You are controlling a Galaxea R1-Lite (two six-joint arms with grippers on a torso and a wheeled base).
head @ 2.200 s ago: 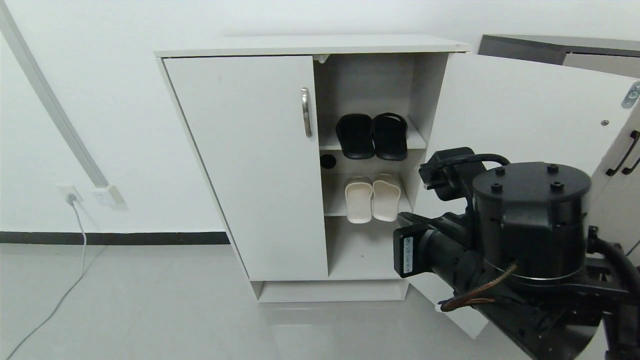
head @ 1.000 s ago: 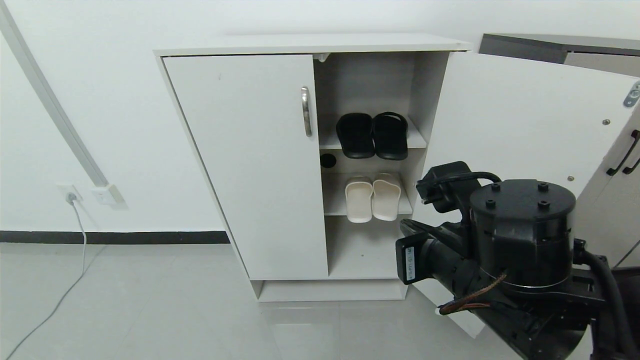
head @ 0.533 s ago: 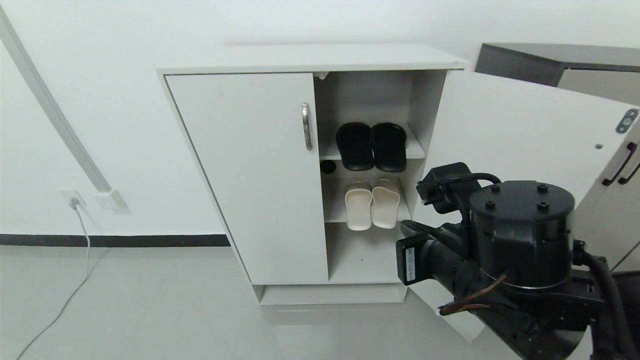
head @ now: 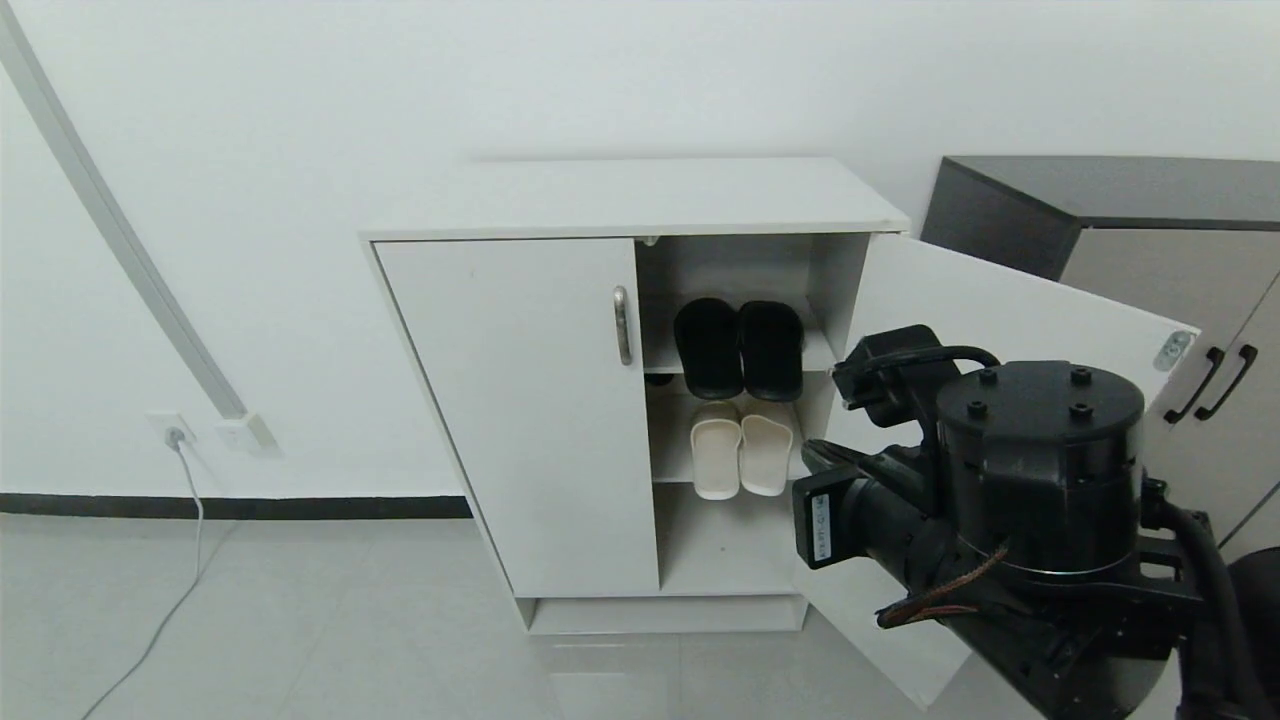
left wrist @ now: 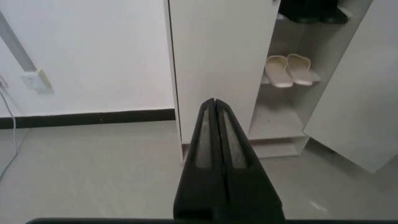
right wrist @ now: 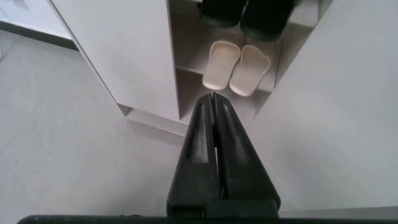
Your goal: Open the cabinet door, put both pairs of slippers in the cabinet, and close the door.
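The white cabinet [head: 640,195] stands against the wall, its left door [head: 520,400] shut and its right door [head: 1000,320] swung wide open. A black pair of slippers [head: 740,345] lies on the upper shelf, and a white pair of slippers [head: 742,455] on the shelf below. My right arm [head: 1000,500] is low in front of the open door. The right gripper [right wrist: 214,96] is shut and holds nothing, short of the white slippers [right wrist: 237,64] and the open door [right wrist: 336,106]. The left gripper [left wrist: 214,101] is shut and holds nothing, above the floor before the shut door [left wrist: 217,56].
A dark grey cabinet [head: 1150,250] with black handles stands just right of the open door. On the left wall are a socket with a cable [head: 170,435] and a slanted conduit [head: 110,220]. Grey tiled floor [head: 300,620] lies open at front left.
The head view has shifted, so the cabinet now looks smaller and lower. The slippers and both doors keep their places on the cabinet. My right arm sank a little early on.
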